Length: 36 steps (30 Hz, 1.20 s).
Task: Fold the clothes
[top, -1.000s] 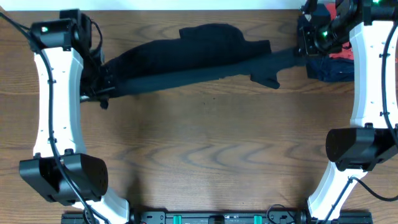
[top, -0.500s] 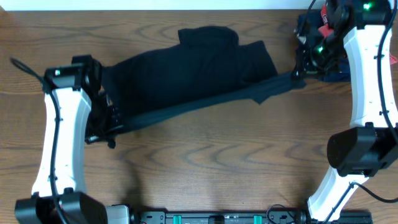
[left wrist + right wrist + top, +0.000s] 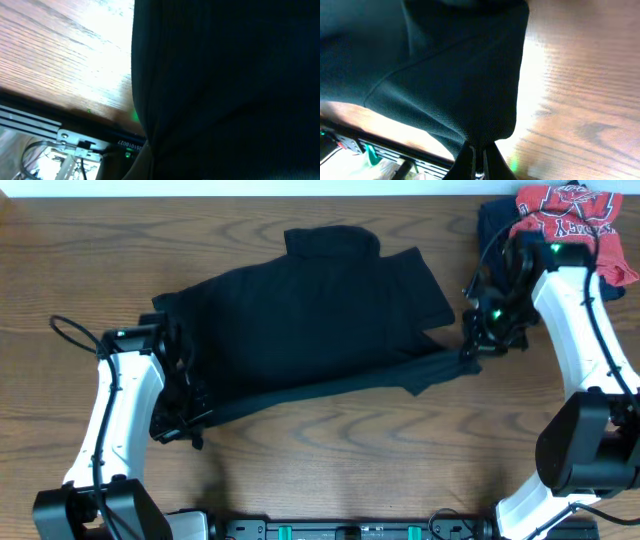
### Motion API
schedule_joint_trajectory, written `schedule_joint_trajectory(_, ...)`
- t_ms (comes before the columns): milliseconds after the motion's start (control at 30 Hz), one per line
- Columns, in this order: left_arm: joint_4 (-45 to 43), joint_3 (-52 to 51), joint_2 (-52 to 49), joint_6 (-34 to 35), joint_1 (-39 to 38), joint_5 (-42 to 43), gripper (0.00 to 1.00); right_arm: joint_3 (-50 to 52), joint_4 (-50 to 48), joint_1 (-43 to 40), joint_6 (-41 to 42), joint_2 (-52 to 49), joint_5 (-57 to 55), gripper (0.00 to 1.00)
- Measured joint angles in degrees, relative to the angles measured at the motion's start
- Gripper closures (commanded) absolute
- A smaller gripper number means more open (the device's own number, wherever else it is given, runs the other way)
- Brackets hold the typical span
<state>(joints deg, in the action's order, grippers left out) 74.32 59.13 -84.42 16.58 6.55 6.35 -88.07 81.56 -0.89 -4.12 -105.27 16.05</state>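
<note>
One black T-shirt: spread across middle of wooden table, near edge taut between two grippers. Left gripper: clamped tight on T-shirt's left end. Right gripper: pinched closed on right end. Far right corner: one red T-shirt, one dark navy garment, touching

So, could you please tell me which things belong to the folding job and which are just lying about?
Job: plain black soft-fabric T-shirt; left gripper, right gripper, both shut on it.
Lying about: red T-shirt with white lettering; dark navy folded garment.
</note>
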Motion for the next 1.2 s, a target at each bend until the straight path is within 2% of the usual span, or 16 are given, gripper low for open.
schedule_joint_trajectory(133, -3.76, -1.31, 0.00, 1.16, 0.00, 0.22, 0.94, 3.48, -4.48, 0.00, 0.74, 0.09, -0.28, 0.99)
schedule_joint_trajectory(367, -11.15, -3.06, 0.00, 3.19, 0.02, 0.09, 0.94, 3.91, -11.87, 0.00, 1.07, 0.22, 0.04, 0.99)
schedule_joint_trajectory(700, -18.32, -3.39, 0.00, 5.75, 0.00, -4.22, 0.94, 3.93, -23.02, 0.57, 1.25, 0.24, 0.87, 0.99)
schedule_joint_trajectory(1033, -25.42, -3.41, 0.00, 5.97, 0.00, -7.74, 0.94, 3.93, -31.54, 5.05, 1.90, -0.04, 0.24, 0.99)
schedule_joint_trajectory(1200, -28.50, -3.41, 0.00, 5.95, 0.00, -9.97, 0.90, 3.93, -34.16, 5.46, 2.67, -1.55, -0.63, 0.99)
